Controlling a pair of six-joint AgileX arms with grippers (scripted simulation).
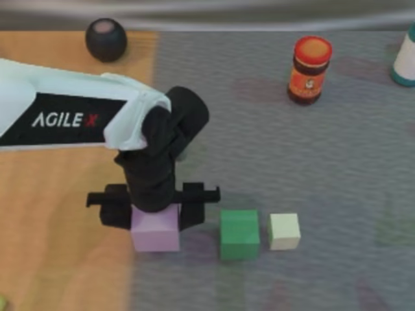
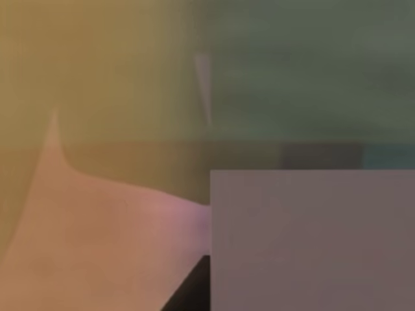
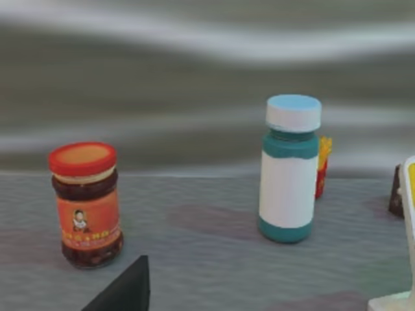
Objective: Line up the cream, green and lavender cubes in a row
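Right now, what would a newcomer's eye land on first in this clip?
The left gripper sits down over the lavender cube near the table's front, its fingers on either side. To its right, the green cube and cream cube continue the row. Farther back stand a red-lidded jar and a dark ball.
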